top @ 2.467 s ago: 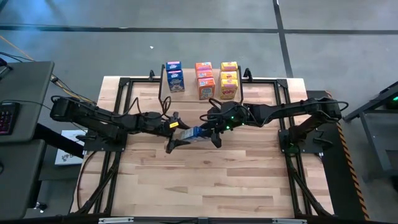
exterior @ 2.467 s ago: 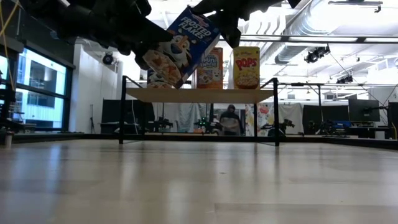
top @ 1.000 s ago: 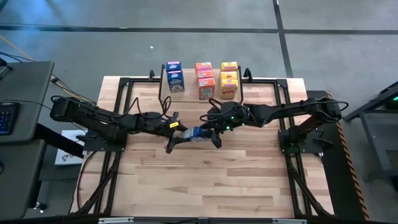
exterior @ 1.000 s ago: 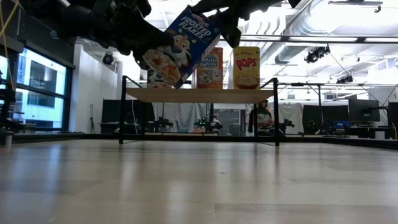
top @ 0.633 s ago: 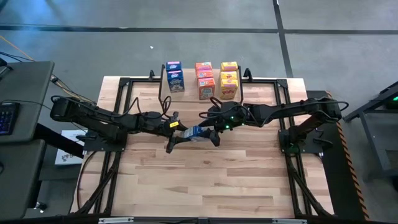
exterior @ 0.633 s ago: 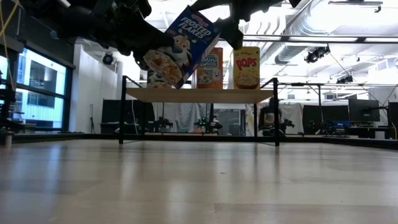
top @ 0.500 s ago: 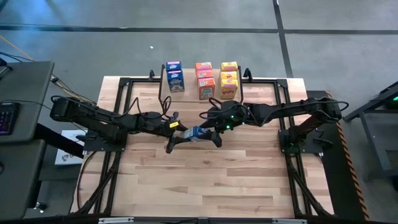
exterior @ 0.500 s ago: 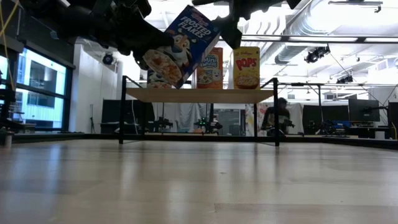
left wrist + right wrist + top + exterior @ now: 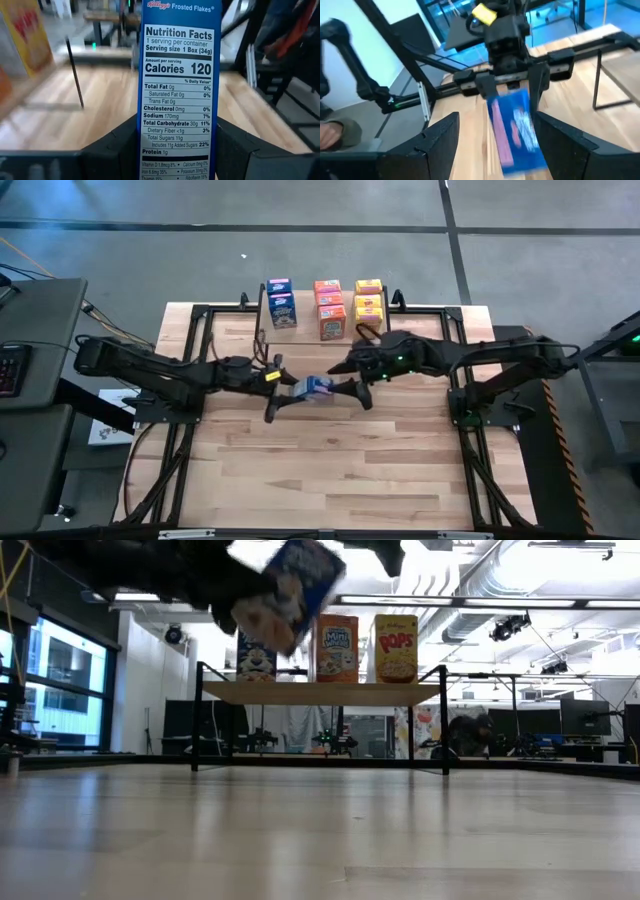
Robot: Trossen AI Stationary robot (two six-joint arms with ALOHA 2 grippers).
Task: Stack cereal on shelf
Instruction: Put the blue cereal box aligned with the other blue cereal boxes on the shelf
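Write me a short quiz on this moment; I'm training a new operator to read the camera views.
1. True or false: the right gripper is shut on the blue cereal box.
2. In the low view, which colour of box stands in the middle of the shelf? A) blue B) orange C) yellow
3. Fill in: the box held by the left gripper is labelled ____.

Key:
1. False. Its fingers are spread open; only the left gripper clamps the box.
2. B, the orange box.
3. Frosted Flakes.
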